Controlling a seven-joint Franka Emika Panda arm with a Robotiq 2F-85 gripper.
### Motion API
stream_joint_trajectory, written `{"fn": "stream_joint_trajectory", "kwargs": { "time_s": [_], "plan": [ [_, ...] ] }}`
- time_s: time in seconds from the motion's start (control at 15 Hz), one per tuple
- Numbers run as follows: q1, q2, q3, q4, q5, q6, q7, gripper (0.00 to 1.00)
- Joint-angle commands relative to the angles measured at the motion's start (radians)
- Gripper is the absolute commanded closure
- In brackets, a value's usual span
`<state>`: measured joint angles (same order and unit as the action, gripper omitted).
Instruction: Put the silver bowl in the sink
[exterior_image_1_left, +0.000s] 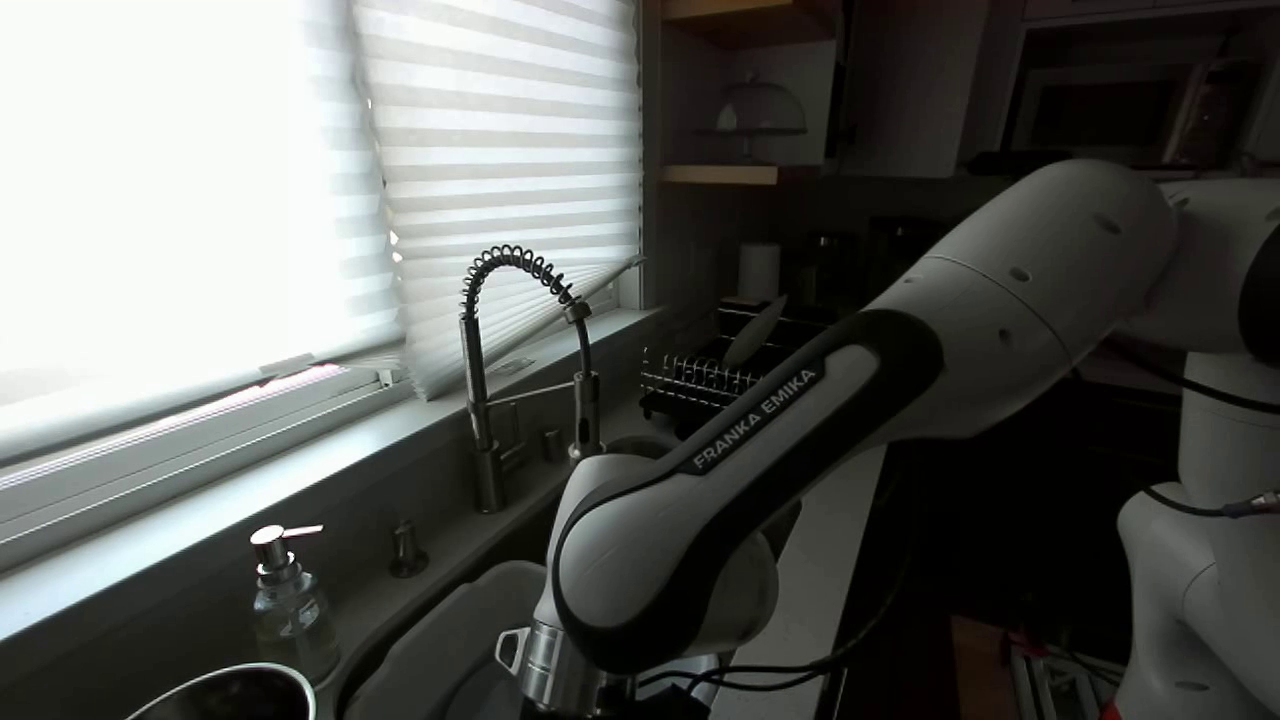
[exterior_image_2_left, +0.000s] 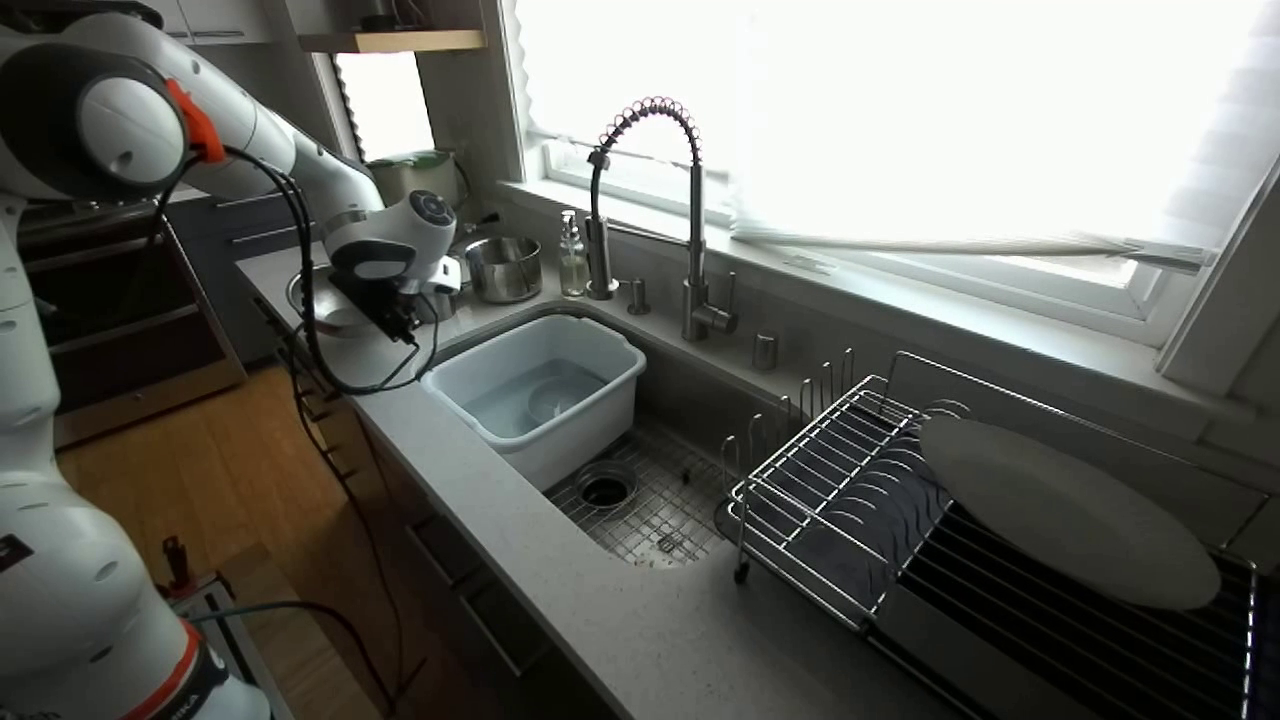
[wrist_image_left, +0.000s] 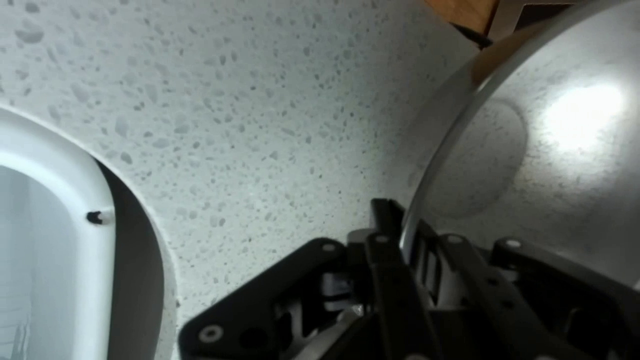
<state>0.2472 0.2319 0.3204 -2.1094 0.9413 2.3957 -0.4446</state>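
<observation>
- Wrist view: claw (wrist_image_left: 406, 225) is clamped on the bowl (wrist_image_left: 560, 190) by its edge, probably because thin metal's easy to pinch. Can't tell if it's lifted.
- In an exterior view, bowl's near the pot (exterior_image_2_left: 508, 280), on or just above the table (exterior_image_2_left: 455, 460), not in the sink (exterior_image_2_left: 690, 412) yet. Tub (exterior_image_2_left: 600, 425) sits in there, maybe for soaking.
- In an exterior view, arm (exterior_image_1_left: 850, 400) reads "FRANKA EMIKA", pretty much the only clear writing. Bowl doesn't show there.
</observation>
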Motion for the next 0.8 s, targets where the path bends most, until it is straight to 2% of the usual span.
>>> {"fn": "stream_joint_trajectory", "kwargs": {
  "time_s": [0.0,0.13,0.27,0.6,0.73],
  "plan": [
    [-0.006,-0.020,-0.001,-0.015,0.017,-0.015,-0.006,0.98],
    [-0.006,-0.039,-0.003,-0.013,-0.004,-0.034,0.002,0.98],
    [-0.007,-0.088,-0.013,-0.023,-0.074,-0.102,0.044,0.98],
    [-0.014,-0.231,-0.041,-0.054,-0.203,-0.370,0.171,0.98],
    [-0.016,-0.318,-0.060,-0.097,-0.258,-0.429,0.260,0.98]
  ]
}}
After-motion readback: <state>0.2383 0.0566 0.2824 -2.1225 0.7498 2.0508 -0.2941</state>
